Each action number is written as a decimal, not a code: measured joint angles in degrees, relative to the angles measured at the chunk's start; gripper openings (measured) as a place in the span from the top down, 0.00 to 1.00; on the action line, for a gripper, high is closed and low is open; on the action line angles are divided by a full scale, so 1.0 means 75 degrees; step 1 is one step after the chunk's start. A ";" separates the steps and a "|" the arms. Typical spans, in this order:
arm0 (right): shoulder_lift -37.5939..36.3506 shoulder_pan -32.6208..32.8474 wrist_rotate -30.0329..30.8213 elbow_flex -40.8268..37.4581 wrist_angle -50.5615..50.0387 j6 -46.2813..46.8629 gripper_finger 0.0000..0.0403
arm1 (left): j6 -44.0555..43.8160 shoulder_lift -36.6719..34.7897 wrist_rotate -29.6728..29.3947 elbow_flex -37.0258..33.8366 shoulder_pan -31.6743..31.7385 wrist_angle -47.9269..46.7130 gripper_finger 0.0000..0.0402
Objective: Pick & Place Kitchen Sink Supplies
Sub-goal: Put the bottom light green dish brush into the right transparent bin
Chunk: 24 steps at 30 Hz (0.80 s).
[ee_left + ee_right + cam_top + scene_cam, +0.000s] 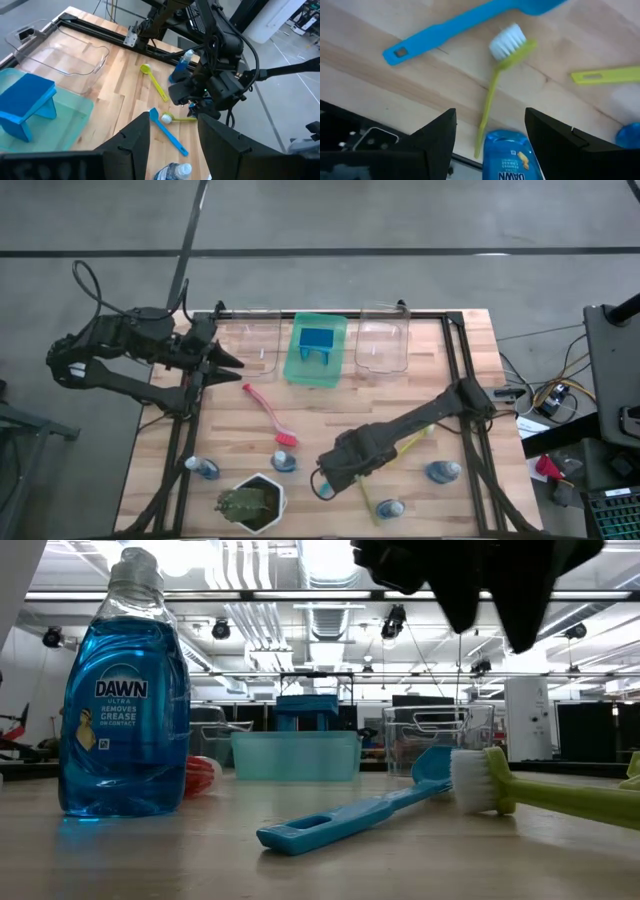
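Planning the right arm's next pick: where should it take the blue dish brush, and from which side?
Grip the blue dish brush mid-handle, coming from straight above: it lies flat on the table, the handle is bare there, and a yellow-green brush crowds its head end.

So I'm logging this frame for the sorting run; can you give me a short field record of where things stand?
table: wooden table
far edge: two clear bins, green tray holding a small blue stand
red brush: lying mid-table
right pincer: open, hovering above a yellow-green brush and blue brush
left pincer: open, at the far left
plant: near edge
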 joint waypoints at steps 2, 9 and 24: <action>0.0000 0.0045 -0.0013 -0.0133 0.0093 0.0114 0.42 | 0.0001 0.0000 0.0000 0.0000 0.0001 0.0000 0.61; 0.0000 0.0048 -0.0019 -0.0578 0.0777 0.0338 0.43 | -0.0003 -0.0003 0.0009 0.0000 0.0001 -0.0001 0.61; -0.0015 0.0100 -0.0020 -0.1329 0.1512 0.0454 0.45 | -0.0012 -0.0029 0.0136 0.0000 0.0000 -0.0003 0.61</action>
